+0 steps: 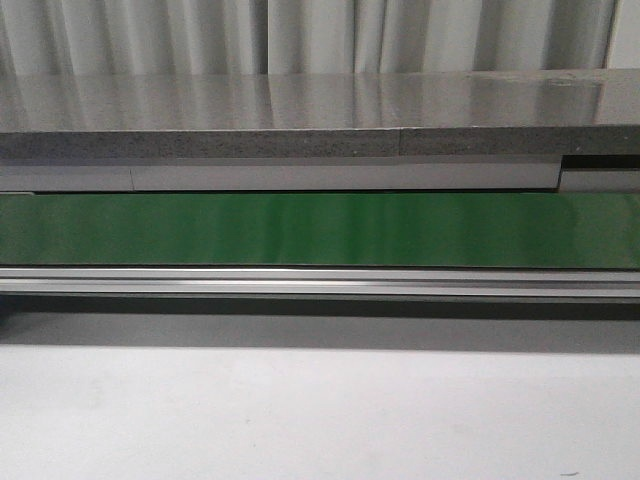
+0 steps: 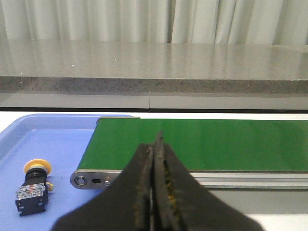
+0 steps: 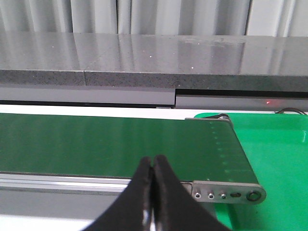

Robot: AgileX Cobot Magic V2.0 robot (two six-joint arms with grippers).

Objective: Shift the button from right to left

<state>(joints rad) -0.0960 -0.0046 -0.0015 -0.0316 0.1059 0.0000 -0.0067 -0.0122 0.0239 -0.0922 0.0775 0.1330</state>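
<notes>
Grey stone counter (image 1: 300, 115): runs the full width at 12 o'clock in the front view, backed by pale curtains (image 1: 300, 35); it bounds the work area behind.

Green conveyor belt (image 1: 320, 230): crosses the middle of the front view from 9 to 3 o'clock on an aluminium frame (image 1: 320, 283). It links the two ends of the cell, so it is probably the route for carrying parts from right to left. The belt surface is bare in all three views.

Green tray (image 3: 279, 159): lies under and beside the belt's right end, at 3 o'clock in the right wrist view. No part is visible in the portion shown.

Blue tray (image 2: 29, 144): sits at the belt's left end, placed to catch what leaves the belt.

Left gripper (image 2: 155, 183): fingers pressed together, holding nothing, aimed over the belt's left end roller.

Right gripper (image 3: 153, 192): fingers likewise closed and empty, poised before the belt's near edge close to its right end.

Button (image 2: 33, 186): lies on its side in the blue tray at 8 o'clock in the left wrist view, yellow cap toward the counter. It is clear of both grippers, so by these frames it already rests on the left side.
</notes>
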